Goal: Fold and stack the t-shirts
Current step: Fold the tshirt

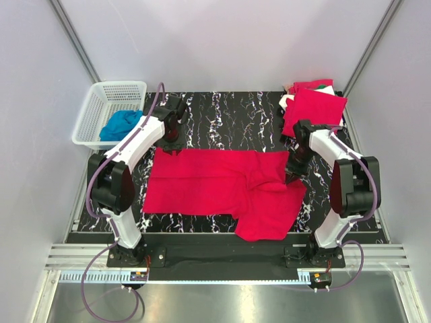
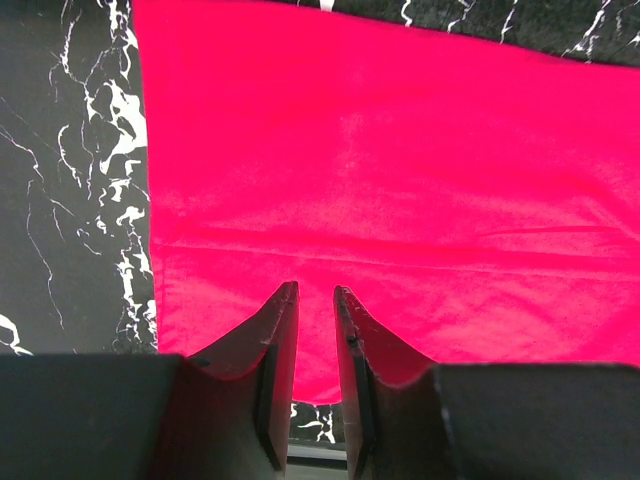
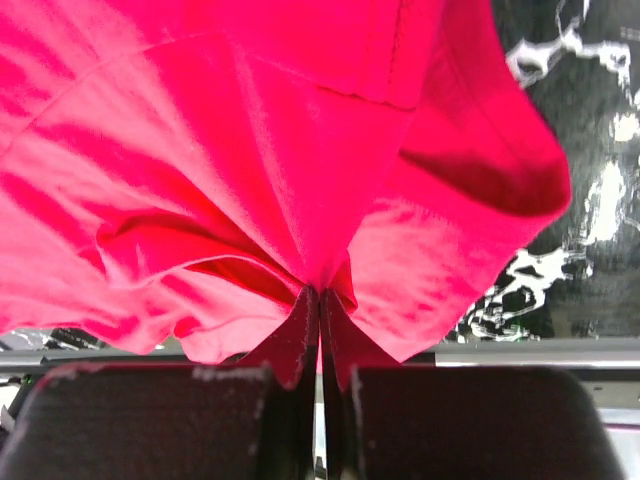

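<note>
A bright red t-shirt [image 1: 215, 185] lies spread across the black marbled mat [image 1: 222, 114], its right part rumpled and folded over toward the front. My right gripper [image 1: 293, 175] is shut on a bunch of this t-shirt [image 3: 250, 150]. The cloth gathers into a peak at the closed tips of the right gripper [image 3: 320, 292]. My left gripper [image 1: 170, 140] hovers at the shirt's far left corner. In the left wrist view the left gripper [image 2: 315, 292] stands narrowly open over the flat red cloth [image 2: 400, 160], gripping nothing. Folded red t-shirts [image 1: 314, 108] are stacked at the back right, with white and green [image 1: 327, 85] showing behind them.
A white plastic basket [image 1: 94, 108] holding a blue cloth [image 1: 121, 124] stands on the mat at the back left. White walls and slanted metal posts close in the sides. An aluminium rail [image 1: 222, 259] runs along the near edge under the arm bases.
</note>
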`<move>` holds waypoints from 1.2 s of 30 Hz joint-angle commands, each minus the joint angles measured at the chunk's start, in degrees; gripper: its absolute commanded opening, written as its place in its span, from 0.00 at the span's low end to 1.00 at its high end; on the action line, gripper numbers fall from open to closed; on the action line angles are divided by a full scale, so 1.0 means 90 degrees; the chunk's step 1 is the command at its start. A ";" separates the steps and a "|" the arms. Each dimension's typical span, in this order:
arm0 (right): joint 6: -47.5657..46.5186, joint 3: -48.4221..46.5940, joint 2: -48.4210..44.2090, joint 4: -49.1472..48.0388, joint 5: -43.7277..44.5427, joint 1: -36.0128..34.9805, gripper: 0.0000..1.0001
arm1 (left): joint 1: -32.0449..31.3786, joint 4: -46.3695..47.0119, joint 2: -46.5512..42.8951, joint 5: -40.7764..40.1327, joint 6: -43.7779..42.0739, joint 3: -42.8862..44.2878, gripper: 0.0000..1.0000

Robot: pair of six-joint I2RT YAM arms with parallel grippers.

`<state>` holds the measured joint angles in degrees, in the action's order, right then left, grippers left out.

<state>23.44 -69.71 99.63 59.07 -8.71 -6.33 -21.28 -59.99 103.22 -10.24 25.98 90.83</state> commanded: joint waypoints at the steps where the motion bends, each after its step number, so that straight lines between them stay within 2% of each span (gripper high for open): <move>1: 0.0188 0.0167 -0.0357 0.0312 -0.0204 -0.0059 0.01 | -0.0019 0.0054 -0.0092 0.0073 0.0014 0.0279 0.25; 4: 0.0227 0.0236 -0.0387 0.0322 -0.0272 -0.0088 0.03 | -0.0019 0.0054 -0.0131 0.0034 -0.0005 0.0260 0.25; 10: 0.0286 0.0226 -0.0348 0.0448 -0.0253 -0.0146 0.14 | -0.0019 0.0064 -0.0190 -0.0024 -0.0045 0.0221 0.25; 12: 0.0286 0.0207 -0.0299 0.0575 -0.0224 -0.0176 0.25 | -0.0019 0.0064 -0.0209 -0.0034 -0.0035 0.0201 0.25; 14: 0.0286 0.0168 -0.0289 0.0779 -0.0039 -0.0215 0.28 | -0.0028 0.0073 -0.0209 -0.0034 -0.0025 0.0201 0.25; 17: 0.0315 0.0022 -0.0348 0.1014 0.0410 -0.0225 0.38 | -0.0019 0.0083 -0.0199 -0.0034 0.0014 0.0191 0.25; 23: 0.0199 -0.0456 -0.0466 0.0742 0.0538 -0.0215 0.37 | -0.0019 0.0112 -0.0209 -0.0024 0.0043 0.0094 0.25; 30: -0.0026 -0.1325 0.0734 0.0224 0.0256 -0.0215 0.36 | -0.0019 0.0112 -0.0375 -0.0122 -0.0025 -0.0111 0.25; 36: -0.0095 -0.1492 0.1360 -0.0118 -0.0115 -0.0225 0.35 | -0.0009 0.0103 -0.0404 -0.0142 -0.0015 -0.0219 0.25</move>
<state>23.70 -81.10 109.58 60.01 -7.01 -7.88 -21.28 -60.01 102.59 -10.55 25.96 89.25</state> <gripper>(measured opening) 0.350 0.254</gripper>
